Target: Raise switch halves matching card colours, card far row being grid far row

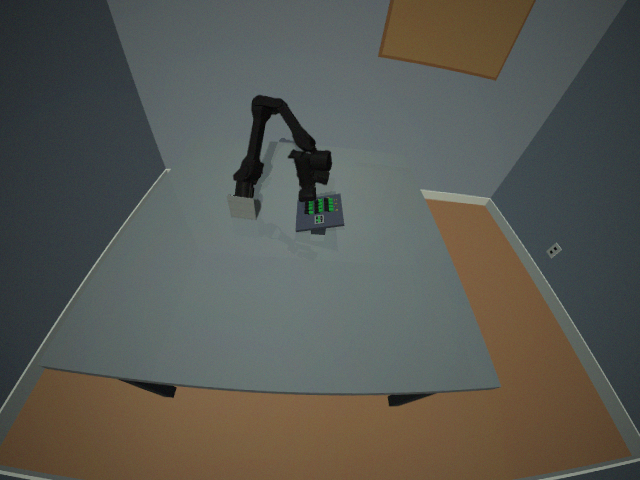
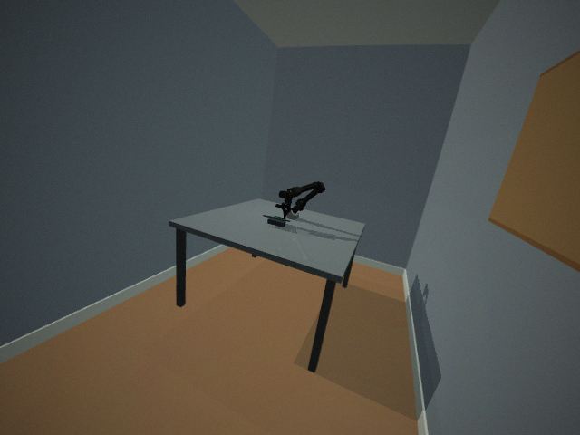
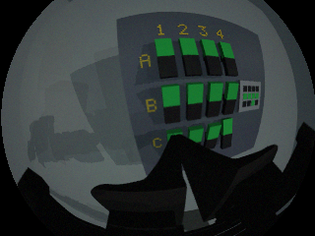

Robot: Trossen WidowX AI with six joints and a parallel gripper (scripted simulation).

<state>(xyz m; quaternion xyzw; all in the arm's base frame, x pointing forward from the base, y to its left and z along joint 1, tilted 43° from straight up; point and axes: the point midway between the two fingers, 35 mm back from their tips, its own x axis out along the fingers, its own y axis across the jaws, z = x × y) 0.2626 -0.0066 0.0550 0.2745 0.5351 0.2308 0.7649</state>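
We find the switch panel (image 3: 191, 86) lying just ahead of and below the gripper (image 3: 191, 180), a dark slate plate carrying a grid of rocker switches (image 3: 195, 94) in rows lettered A, B and C and columns numbered 1 to 4 (the yellow markings read clearly in the wrist view). Each switch shows a green half farther from the tool and a dark grey half nearer it; which half stands raised on any one of them we cannot tell at this size. Row C sits closest to the fingertips, and its near edge is partly hidden behind them. The small card (image 3: 251, 97) rests on the panel just to the right of the grid, level with row B; its squares are too small for us to read. The gripper is closed down to its narrowest with nothing between the fingers, which meet in a dark wedge pointing toward the lower left corner of the grid. From the top view the tool (image 1: 306, 193) hangs over the panel's (image 1: 320, 212) edge on the arm's side, and whether it touches we cannot tell. Behind the tool the arm (image 1: 268, 134) arches back to its pale base block (image 1: 242, 206), and all of it stands on the grey table (image 1: 258, 320).
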